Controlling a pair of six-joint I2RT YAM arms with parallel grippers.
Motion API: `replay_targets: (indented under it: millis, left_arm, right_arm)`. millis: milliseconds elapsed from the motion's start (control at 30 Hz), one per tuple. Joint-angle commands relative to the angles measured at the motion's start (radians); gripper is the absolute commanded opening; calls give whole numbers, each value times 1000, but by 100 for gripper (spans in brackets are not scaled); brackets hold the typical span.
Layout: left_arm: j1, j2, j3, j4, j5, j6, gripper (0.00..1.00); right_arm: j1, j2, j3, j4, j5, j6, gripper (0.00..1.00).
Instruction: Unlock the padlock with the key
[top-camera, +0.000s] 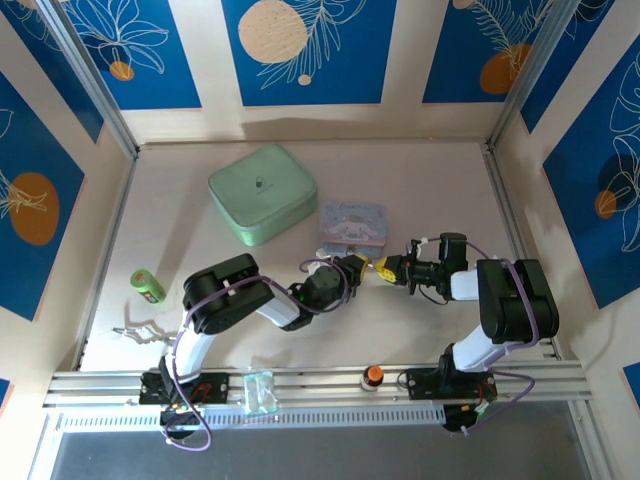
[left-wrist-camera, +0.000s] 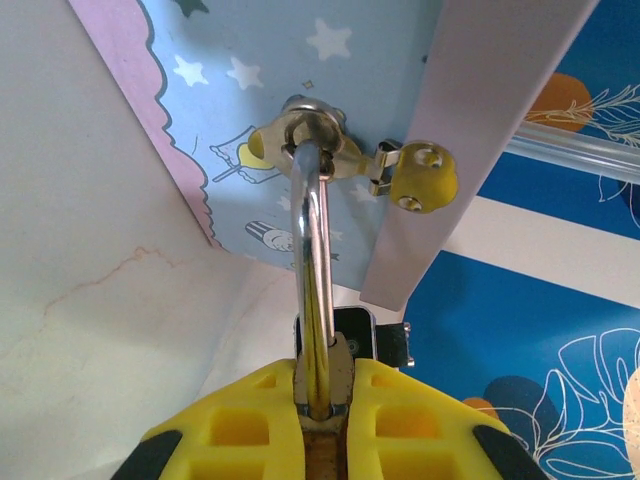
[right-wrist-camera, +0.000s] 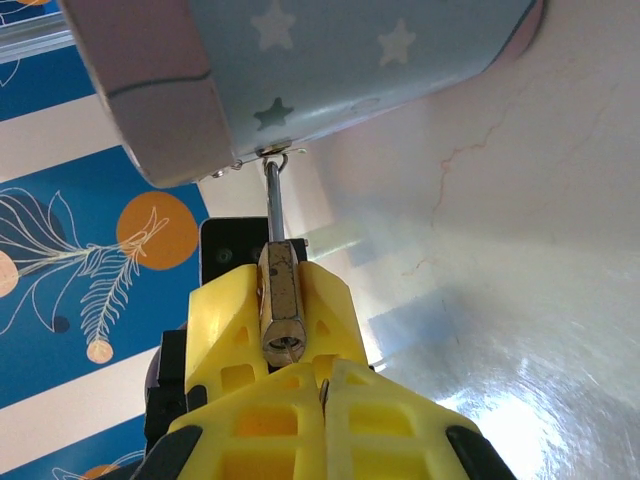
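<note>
Left gripper (left-wrist-camera: 320, 425): we saw it clamped on the padlock (right-wrist-camera: 279, 300), reaching in from 9 o'clock.
Padlock: shackle hooked through the hasp of the blue tin (left-wrist-camera: 260, 110), at the tin's 5 o'clock.
Right gripper (right-wrist-camera: 326, 395): fingers together, at the padlock's 3 o'clock.

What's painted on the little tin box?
Pale blue tin with white stars and a pink edge, clearest in the left wrist view.

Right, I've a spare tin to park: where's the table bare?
Bare: right of the pale blue tin to the wall, and left of the green tin, behind the green cylinder. Crowded where the left gripper and right gripper meet, by the blue tin.
</note>
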Motion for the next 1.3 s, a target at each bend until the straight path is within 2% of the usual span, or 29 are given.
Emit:
replay_targets:
  millis: [0, 100, 300, 500, 733, 900, 1267]
  left_arm:
    - [-113, -20, 25, 209, 243, 0, 0]
    - [-113, -9, 29, 214, 241, -16, 0]
    - [-113, -12, 43, 180, 235, -20, 0]
    - [-115, -10, 62, 202, 234, -21, 0]
    - [-113, -3, 62, 188, 240, -29, 0]
    - [-114, 11, 66, 175, 229, -46, 0]
    - [-103, -32, 41, -8, 169, -20, 0]
  right_arm:
    - [4, -19, 22, 25, 51, -17, 0]
    - [-4, -49, 16, 18, 68, -26, 0]
    - [82, -231, -7, -166, 303, -129, 0]
    - [96, -182, -39, -51, 261, -51, 0]
    - [162, -190, -63, 9, 286, 28, 0]
    - [225, -289, -95, -56, 358, 66, 0]
    - [259, -589, -174, -327, 495, 74, 0]
